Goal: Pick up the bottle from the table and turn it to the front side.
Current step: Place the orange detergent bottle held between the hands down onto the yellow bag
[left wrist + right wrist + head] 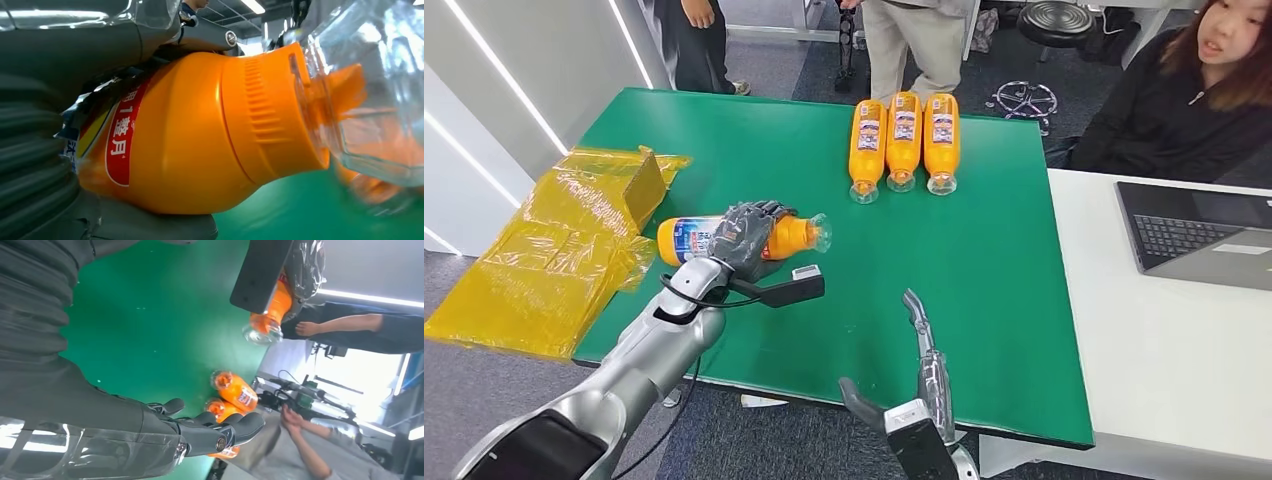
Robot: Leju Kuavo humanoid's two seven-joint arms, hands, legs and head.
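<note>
Bottle (724, 238) sideways in the air, left hand (746, 235) gripping it

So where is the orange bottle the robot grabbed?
In the head view, the orange plastic bottle is sideways in the air above the green table's left part, gripped by the left robot hand, beside crumpled yellow plastic wrap.

Your robot's left arm (639, 355) is a silver, glossy shell, tapering toward the wrist, with a black panel at its near end. A thin black cable (686, 290) loops at the wrist, beside a black wrist camera block (790, 288) with a pale face. The left hand (746, 233) is dark grey with a mottled sheen. The right hand (921, 365) has grey metallic fingers over a black block. In your wrist views: a grey ribbed cover (35, 305), clear plastic film, dark fingers (220, 432).
</note>
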